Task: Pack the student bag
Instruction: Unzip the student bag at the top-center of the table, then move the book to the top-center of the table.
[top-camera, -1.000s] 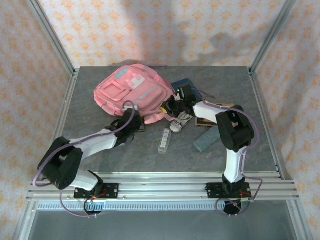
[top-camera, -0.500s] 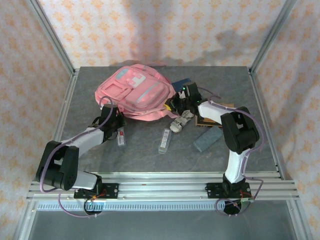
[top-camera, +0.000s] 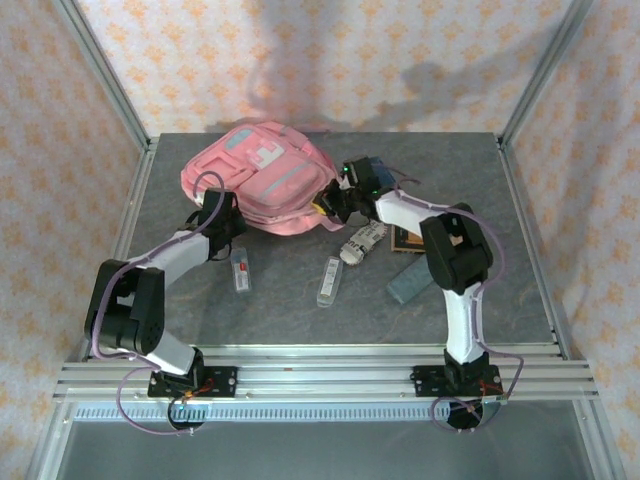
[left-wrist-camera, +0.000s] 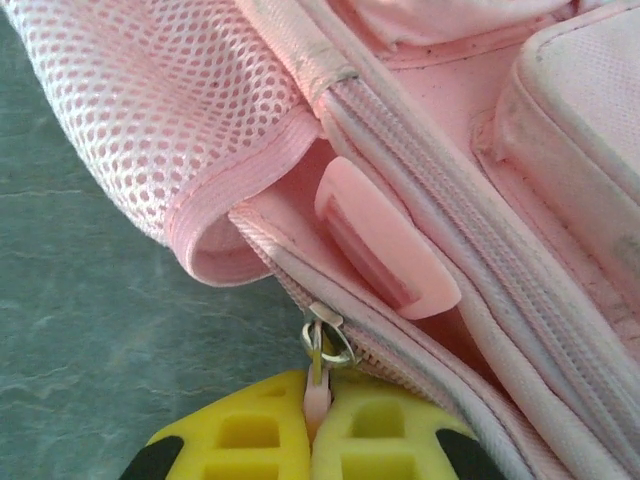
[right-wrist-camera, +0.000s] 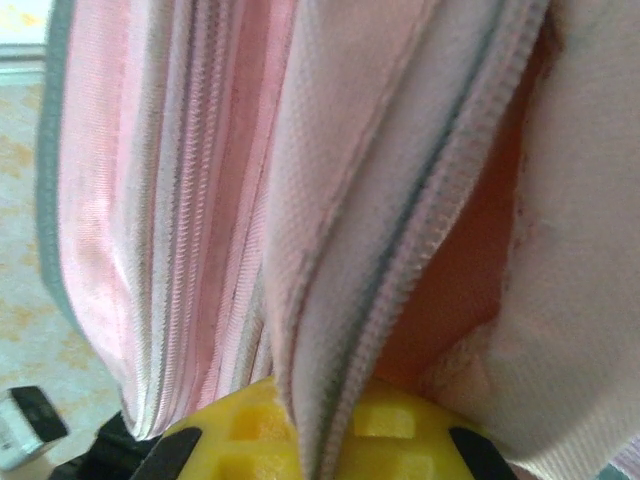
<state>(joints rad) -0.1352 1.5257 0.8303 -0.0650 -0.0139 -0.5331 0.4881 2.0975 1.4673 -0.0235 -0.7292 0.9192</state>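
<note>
Left gripper: yellow fingers pinched together on the pink tab of a zip pull. The metal slider sits just above the fingertips on a closed zip run of the student bag.
- Just beside the pull: hem of the bag's mesh side pocket and a pink plastic tab.
- From the overhead camera, the left gripper is at the bag's near-left edge, touching it.

Right gripper: yellow fingers clamped on a fold of the bag's pink fabric, with a zip tape running up from between them. An opened seam shows darker pink inside, to the right of the tape.
- Overhead, the right gripper grips the bag's right edge.

Student bag: lies flat on the grey table, front patch up, held between the two grippers.

Loose items, placed from the bag:
- Small red-marked tube, near its front-left corner.
- Clear case, nearer the camera than the bag's front-right corner.
- White patterned roll, just off the front-right corner; possibly rolled cloth, too small to tell.
- Grey-blue case, well apart to the front-right.
- Dark blue book, just beside the right edge, behind the right arm.
- Brown flat item, right of the bag, partly under that arm.
</note>
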